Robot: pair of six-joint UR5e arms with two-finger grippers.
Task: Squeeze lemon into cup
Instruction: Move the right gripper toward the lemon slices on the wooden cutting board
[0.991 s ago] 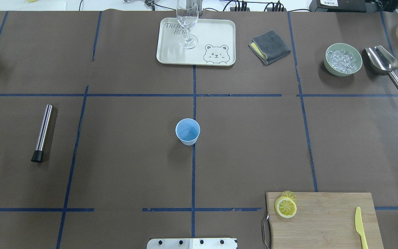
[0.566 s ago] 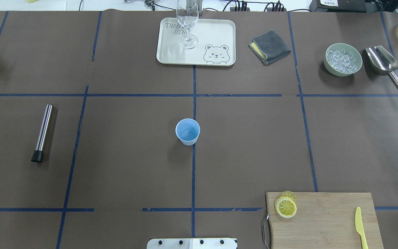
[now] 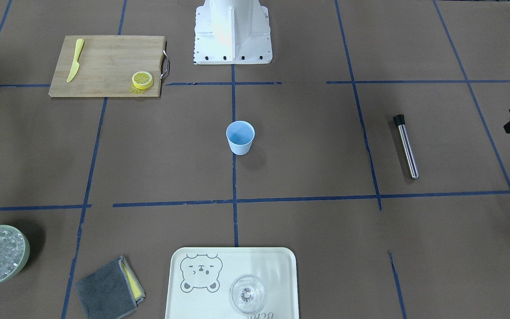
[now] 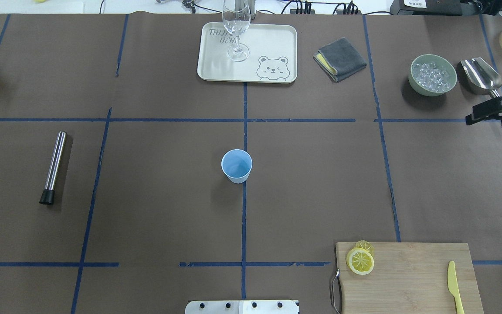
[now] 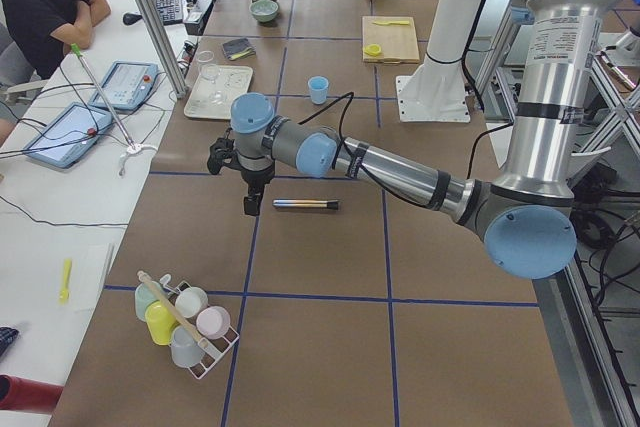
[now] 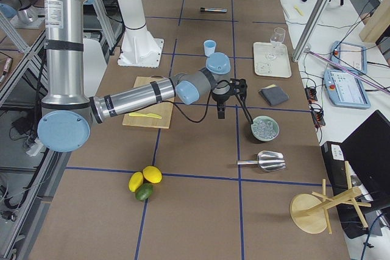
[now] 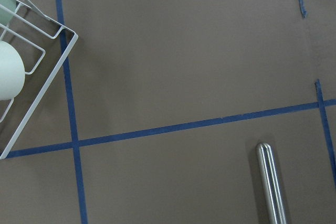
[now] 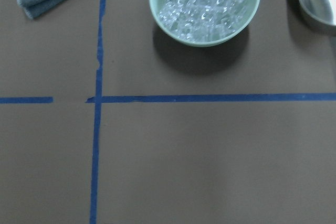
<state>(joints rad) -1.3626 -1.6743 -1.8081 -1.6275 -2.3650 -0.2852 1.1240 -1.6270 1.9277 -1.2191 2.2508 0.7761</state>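
Over the table's ends hang the right gripper point(image 4: 473, 117), near the ice bowl point(image 4: 433, 75), and the left gripper point(image 3: 508, 128). Both look empty, and their fingers are wide open. The cutting board point(image 4: 408, 279) lies on the robot's right. The cup point(image 4: 236, 165) stands upright mid-table. The lemon point(image 4: 360, 261) rests on the board's inner end.

Light-blue cup point(image 4: 236, 165), yellow segmented lemon point(image 4: 360, 261), cream bear-print tray point(image 4: 273, 43), pale-green bowl point(image 4: 425, 91), grey cloth point(image 4: 342, 56)

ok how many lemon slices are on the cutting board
2. One lemon slice lies flat at the cutting board's corner nearest the cup. A second slice pokes out from under it at the board's far edge. More could be hidden beneath.
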